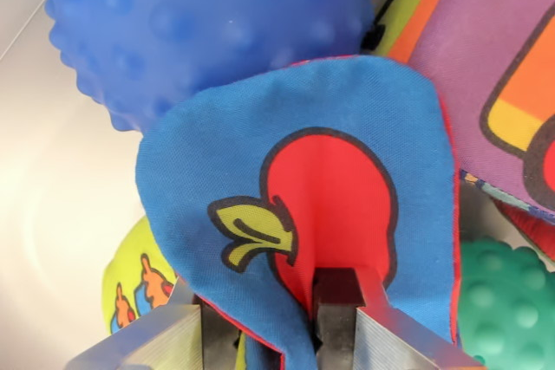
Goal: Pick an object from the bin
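Here the gripper (286, 322) is open around a blue cloth (347, 145) (apple print) in the bin (52, 214).

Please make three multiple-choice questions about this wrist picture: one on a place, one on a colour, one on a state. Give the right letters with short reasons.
1. Where is the blue knobbly rubber ball relative to the blue cloth piece with a red apple print?
A. above it in the picture
B. below it
C. to the wrist view's right of it

2. What colour is the knobbly ball at the lower right corner?
A. yellow
B. green
C. white

3. What is the pincer doing?
A. open, away from everything
B. open around the blue cloth piece
C. gripping the blue ball

Answers: 1 A, the ball fills the top left; 2 B, its surface is green; 3 B, the cloth folds down between the metal fingers.
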`<state>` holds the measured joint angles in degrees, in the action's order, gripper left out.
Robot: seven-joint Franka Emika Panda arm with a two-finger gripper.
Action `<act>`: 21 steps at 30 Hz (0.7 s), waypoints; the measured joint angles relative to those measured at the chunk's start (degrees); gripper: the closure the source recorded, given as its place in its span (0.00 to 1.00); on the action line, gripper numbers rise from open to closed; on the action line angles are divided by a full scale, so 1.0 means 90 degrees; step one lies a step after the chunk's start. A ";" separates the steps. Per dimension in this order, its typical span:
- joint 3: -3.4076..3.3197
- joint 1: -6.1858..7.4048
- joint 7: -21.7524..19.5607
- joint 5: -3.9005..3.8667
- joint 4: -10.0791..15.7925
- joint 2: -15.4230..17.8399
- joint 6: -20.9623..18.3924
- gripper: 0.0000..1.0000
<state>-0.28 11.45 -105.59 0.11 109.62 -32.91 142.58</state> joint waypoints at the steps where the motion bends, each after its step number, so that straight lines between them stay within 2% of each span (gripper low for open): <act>1: 0.0000 0.0000 0.0000 0.0000 0.0000 0.0008 -0.0006 1.00; 21: 0.0001 0.0001 0.0000 0.0000 0.0016 0.0561 -0.0534 1.00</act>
<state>-0.28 11.46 -105.59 0.11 109.77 -27.86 137.77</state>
